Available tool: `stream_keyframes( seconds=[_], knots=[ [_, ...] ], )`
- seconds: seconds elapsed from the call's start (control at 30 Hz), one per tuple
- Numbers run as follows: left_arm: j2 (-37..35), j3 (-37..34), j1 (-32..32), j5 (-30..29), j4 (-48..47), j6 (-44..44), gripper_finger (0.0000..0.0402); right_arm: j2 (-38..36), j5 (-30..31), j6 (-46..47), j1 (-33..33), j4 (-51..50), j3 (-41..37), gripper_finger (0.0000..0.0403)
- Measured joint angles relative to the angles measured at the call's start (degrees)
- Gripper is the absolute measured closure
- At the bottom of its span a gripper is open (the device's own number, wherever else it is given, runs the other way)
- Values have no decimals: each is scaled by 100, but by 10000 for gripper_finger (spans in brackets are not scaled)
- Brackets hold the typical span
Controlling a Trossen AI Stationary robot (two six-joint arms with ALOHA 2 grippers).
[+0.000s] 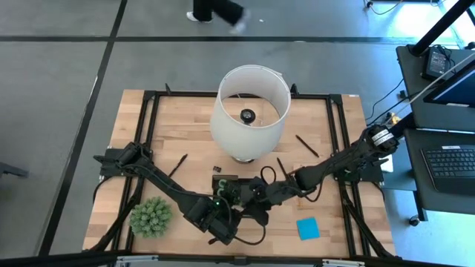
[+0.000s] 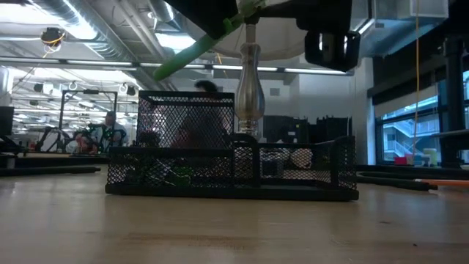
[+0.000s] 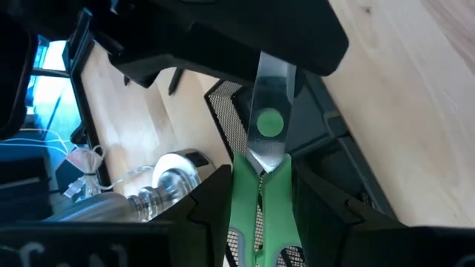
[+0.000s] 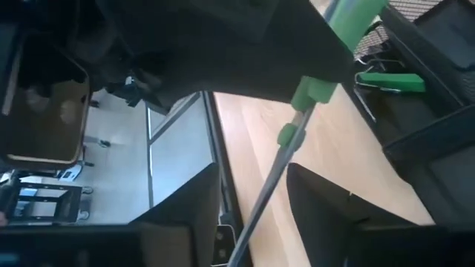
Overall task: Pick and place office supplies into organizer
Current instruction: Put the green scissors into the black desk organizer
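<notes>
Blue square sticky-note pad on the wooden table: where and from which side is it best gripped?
Probably across two opposite edges of the blue square sticky-note pad, from straight above: it lies flat on the wooden table with bare wood all round, so only its thin sides offer a hold.

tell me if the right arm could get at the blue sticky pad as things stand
Probably yes. The blue sticky pad lies bare on the table, just beside the right gripper, nothing over it. But both grippers are at the scissors, so those come first.
</notes>
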Motion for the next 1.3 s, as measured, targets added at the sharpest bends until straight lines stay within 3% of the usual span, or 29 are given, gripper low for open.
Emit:
stream_keyframes(
  seconds=[0.5,0.87,1.13,1.3],
  knots=[
    [-9,7,-30,-129,-11,-7,272,9,-41,-120,-33,-222,-23,387],
    [4,96,-164,-131,155,-679,241,-8,-76,-262,-24,-105,1,392],
    [11,328,-453,-183,95,-1834,229,-10,-68,-333,-85,-176,1,393],
    [11,332,-695,-662,-101,-2761,233,-10,-23,-426,-138,-416,1,394]
  ],
)
